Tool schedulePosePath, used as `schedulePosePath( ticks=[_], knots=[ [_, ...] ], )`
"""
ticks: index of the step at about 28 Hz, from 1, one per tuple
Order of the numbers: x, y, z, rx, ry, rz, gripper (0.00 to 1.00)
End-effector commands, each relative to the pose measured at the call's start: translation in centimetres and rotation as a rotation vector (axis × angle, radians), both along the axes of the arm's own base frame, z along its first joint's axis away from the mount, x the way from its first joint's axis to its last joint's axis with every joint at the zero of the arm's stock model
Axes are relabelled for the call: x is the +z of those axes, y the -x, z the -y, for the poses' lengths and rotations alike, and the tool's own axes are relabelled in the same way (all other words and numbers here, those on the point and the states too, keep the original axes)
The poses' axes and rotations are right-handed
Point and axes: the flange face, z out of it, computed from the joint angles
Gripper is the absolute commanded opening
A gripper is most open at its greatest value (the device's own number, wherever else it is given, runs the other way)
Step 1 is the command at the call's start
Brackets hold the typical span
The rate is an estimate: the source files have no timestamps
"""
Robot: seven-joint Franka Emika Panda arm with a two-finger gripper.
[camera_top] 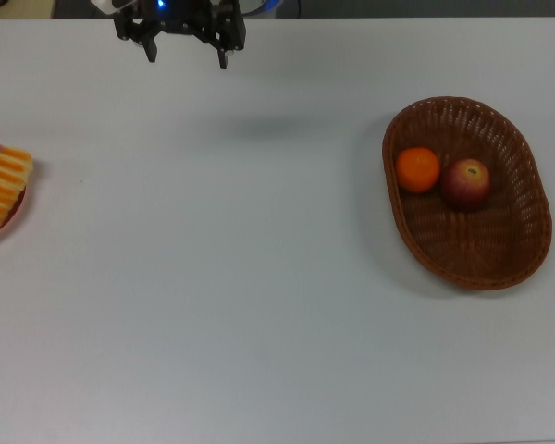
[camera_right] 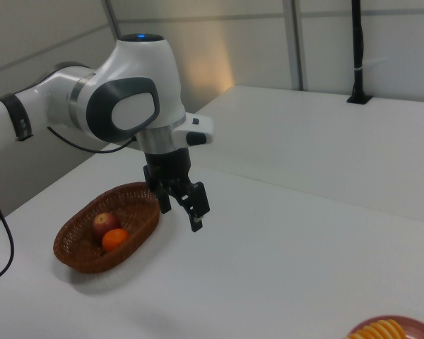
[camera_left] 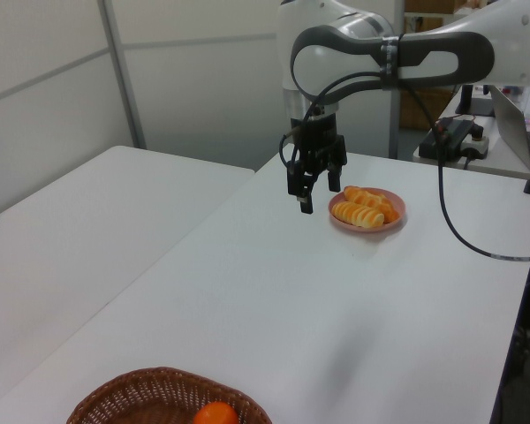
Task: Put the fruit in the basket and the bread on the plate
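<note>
The orange (camera_top: 417, 169) and the dark red apple (camera_top: 466, 182) lie side by side inside the brown wicker basket (camera_top: 499, 264) on the top view's right. They show in the right view too, apple (camera_right: 105, 223) above orange (camera_right: 114, 240). The pink plate (camera_left: 389, 221) carries two loaves of bread (camera_left: 359, 213). In the top view only the striped loaf (camera_top: 0, 188) and a bit of the other show, at the left edge. My gripper (camera_top: 187, 57) hangs open and empty above the table's far edge, between plate and basket, apart from both.
White tabletop (camera_top: 259, 277) stretches between plate and basket. A second white table (camera_left: 79, 221) stands on the left view's left. A black cable (camera_left: 459, 238) trails from the arm on the left view's right.
</note>
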Motion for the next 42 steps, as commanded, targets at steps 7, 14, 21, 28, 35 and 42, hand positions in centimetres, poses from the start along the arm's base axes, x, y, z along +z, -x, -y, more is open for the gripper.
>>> schedulePosePath(
  ticks=[7, 14, 21, 28, 35, 42],
  knots=[
    [0.0, 0.9, 1.0, 0.016, 0.011, -0.012, 1.00],
    [-0.4, 0.7, 1.7, 0.003, 0.012, -0.013, 1.00],
    [-0.4, 0.7, 1.7, 0.003, 0.011, -0.015, 1.00],
    [-0.5, 0.7, 2.1, -0.003, 0.012, -0.016, 1.00],
    [-0.6, 0.6, 2.1, -0.005, 0.010, -0.018, 1.00],
    [-0.6, 0.6, 2.1, -0.005, 0.010, -0.021, 1.00]
  ],
)
